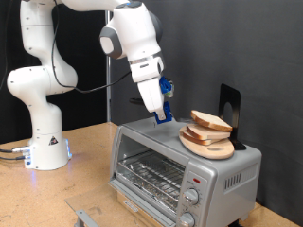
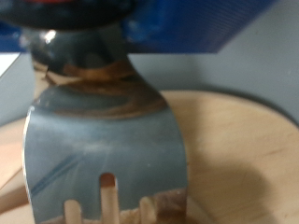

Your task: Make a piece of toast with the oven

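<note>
The silver oven (image 1: 180, 168) stands on the wooden table with its glass door open and the wire rack showing inside. On its top lies a round light-wood board (image 1: 210, 148) with three slices of toast (image 1: 210, 121) stacked on it. My gripper (image 1: 162, 112) hangs just above the oven's top, at the exterior view's left of the board. It holds a metal spatula (image 2: 103, 140). In the wrist view the slotted blade fills the picture over the board (image 2: 238, 140). The toast shows only in part there.
A black upright stand (image 1: 230, 104) sits behind the board on the oven. Two knobs (image 1: 193, 197) and a small red mark are on the oven's front. The robot base (image 1: 43, 142) stands at the exterior view's left. The open oven door's handle shows at the table's front.
</note>
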Tool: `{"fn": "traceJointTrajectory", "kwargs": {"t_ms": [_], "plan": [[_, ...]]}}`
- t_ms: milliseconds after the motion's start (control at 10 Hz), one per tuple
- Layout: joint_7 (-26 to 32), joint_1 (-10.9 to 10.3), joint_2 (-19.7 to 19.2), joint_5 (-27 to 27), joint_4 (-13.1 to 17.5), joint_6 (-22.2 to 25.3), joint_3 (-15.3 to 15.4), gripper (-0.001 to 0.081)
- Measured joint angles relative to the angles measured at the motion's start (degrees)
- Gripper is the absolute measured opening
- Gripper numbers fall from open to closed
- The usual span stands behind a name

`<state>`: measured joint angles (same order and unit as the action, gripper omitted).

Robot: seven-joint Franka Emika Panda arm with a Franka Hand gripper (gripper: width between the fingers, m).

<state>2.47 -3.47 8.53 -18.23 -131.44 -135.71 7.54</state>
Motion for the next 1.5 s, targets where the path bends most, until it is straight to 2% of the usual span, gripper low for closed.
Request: {"fn": "traceJointTrajectory", "kwargs": {"t_ms": [300,500,900,1500], "plan": [[-2.7,0.1,-1.0,3.5,1.9,6.2,0.0,0.0384],[-4.2,0.1,-1.5,3.6,3.1,8.6,0.0,0.0384],[-6.9,0.1,-3.5,3.6,6.0,9.8,0.0,0.0384],[-11.1,0.0,-9.0,6.4,12.0,10.9,0.8,0.0384]]}}
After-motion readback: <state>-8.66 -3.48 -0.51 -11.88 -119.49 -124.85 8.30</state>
